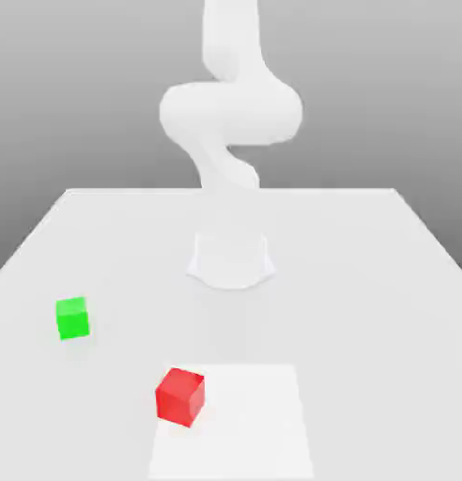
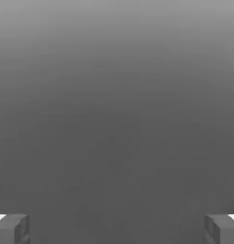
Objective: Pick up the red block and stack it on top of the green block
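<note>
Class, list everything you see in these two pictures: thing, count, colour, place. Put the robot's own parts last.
table: one, white, under everything.
green block: one, green, on the table, toward the exterior view's left.
red block: one, red, on the table, nearer the camera than the green block, apart from it.
arm: one, white, rising at the table's far side.
gripper: one, grey fingers, wide open, holding nothing, in the hand view.

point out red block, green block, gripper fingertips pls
red block [image 1: 179,396]: exterior view, on its front face.
green block [image 1: 72,319]: exterior view, on its front face.
gripper [image 2: 117,228]: hand view, midway between the fingertips, which stand wide apart.
</note>
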Robot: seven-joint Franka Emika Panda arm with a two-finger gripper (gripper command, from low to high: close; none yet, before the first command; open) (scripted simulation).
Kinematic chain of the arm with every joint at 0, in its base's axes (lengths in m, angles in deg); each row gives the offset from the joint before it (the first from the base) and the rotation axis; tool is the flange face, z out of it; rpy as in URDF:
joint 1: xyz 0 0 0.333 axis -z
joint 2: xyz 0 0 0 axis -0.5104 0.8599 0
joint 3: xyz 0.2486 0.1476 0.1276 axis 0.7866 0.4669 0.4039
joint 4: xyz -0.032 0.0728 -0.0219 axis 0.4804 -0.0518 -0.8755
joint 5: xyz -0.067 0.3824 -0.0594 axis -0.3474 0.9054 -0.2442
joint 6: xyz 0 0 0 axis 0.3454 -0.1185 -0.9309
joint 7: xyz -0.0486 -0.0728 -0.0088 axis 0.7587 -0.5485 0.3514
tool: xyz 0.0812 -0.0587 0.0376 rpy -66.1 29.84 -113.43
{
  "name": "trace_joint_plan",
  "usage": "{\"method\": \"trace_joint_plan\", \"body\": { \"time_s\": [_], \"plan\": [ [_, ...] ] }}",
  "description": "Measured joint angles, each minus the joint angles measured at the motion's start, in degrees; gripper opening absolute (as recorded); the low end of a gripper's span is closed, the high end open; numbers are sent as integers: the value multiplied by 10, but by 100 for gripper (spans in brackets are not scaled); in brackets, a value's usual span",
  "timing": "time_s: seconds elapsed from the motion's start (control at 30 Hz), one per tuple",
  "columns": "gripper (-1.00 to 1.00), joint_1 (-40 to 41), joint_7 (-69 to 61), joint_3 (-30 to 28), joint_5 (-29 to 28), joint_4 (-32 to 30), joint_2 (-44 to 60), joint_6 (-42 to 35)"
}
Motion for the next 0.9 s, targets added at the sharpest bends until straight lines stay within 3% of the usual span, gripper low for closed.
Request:
{"method": "trace_joint_plan", "body": {
  "time_s": [0.63, 0.87, 0.9],
  "plan": [
    [0, 64, 88, -23, -1, -206, 400, 225],
    [0, 72, 80, -14, 19, -205, 546, 341],
    [-100, 73, 79, -13, 21, -203, 558, 352]
  ]
}}
